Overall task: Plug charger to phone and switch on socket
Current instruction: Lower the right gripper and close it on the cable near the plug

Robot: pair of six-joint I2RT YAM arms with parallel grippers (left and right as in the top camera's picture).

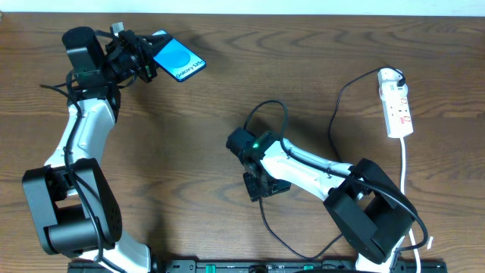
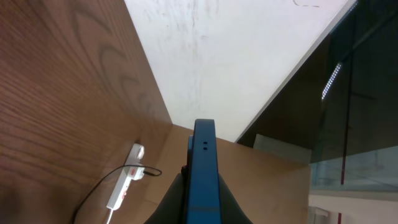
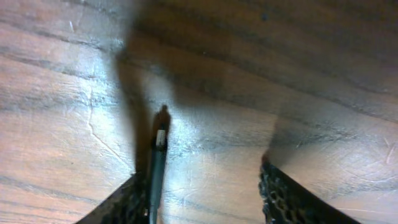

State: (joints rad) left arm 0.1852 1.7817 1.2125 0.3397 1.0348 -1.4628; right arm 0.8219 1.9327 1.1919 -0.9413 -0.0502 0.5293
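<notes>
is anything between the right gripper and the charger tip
Nothing visible. The charger tip lies on the table between the open fingers of the right gripper, close beside one of them.

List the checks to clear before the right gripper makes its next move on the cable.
1. Flat blue-screened, blue-edged smartphone clamped in the left gripper: ok.
2. Plug tip of the thin black charger cable between the right gripper fingers: ok.
3. Both fingers touching the cable: not ok; jaws apart, cable beside one finger.
4. Smartphone's port facing the plug tip: cannot tell.
5. Narrow white power strip switched off: cannot tell.
</notes>
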